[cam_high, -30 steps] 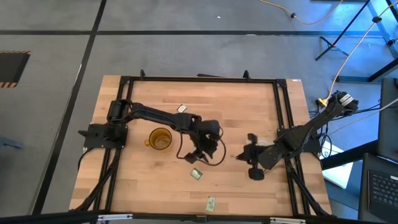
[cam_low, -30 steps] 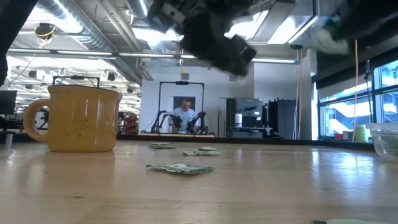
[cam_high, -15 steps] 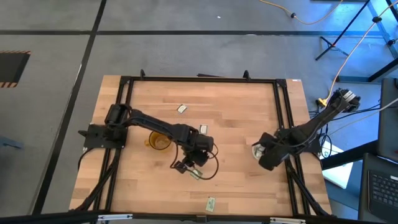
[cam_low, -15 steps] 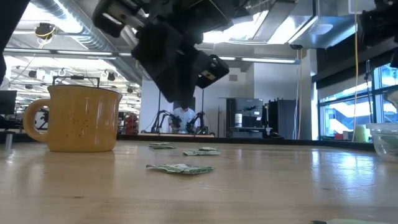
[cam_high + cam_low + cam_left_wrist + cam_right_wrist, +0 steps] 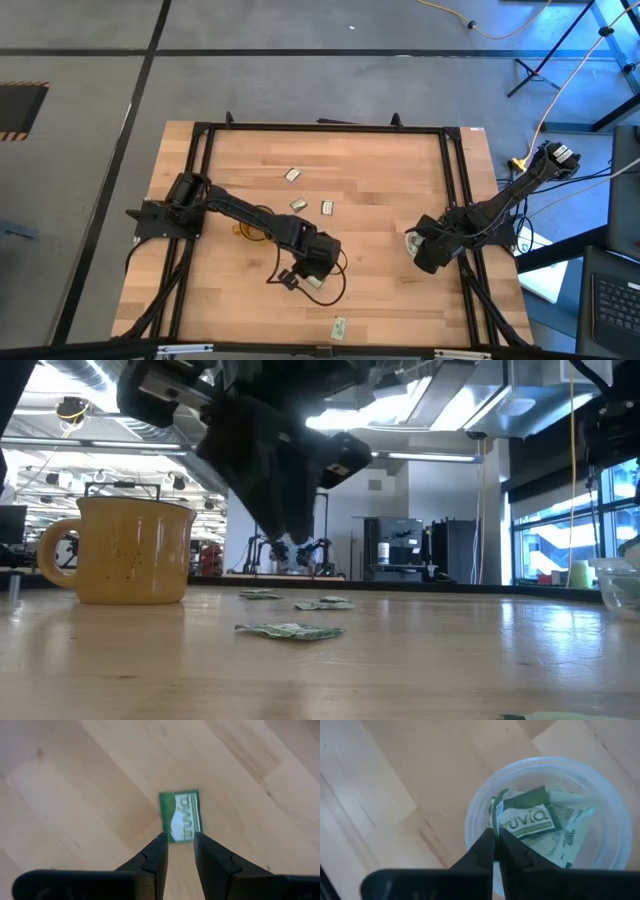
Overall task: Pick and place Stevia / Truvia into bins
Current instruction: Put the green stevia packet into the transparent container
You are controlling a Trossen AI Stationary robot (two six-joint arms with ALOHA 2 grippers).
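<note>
A green and white Truvia sachet lies flat on the wood table. My left gripper hangs open just above it, pointing steeply down, a finger to each side of its near end, touching nothing. In the low view this gripper is well clear of that sachet. My right gripper is shut above the clear cup, which holds several sachets. The amber mug stands on the table's left half, and in the high view the mug is mostly hidden under my left arm.
Loose sachets lie at the table's middle, and one lies near the front edge. A black frame rims the table. In the high view the clear cup stands by the right rail.
My left gripper has swung from beside the mug toward the table's near edge, sunk a little and tipped further down, ending over the lone sachet. My right gripper has drawn back toward the right edge, rolled about its axis and come down over the clear cup.
</note>
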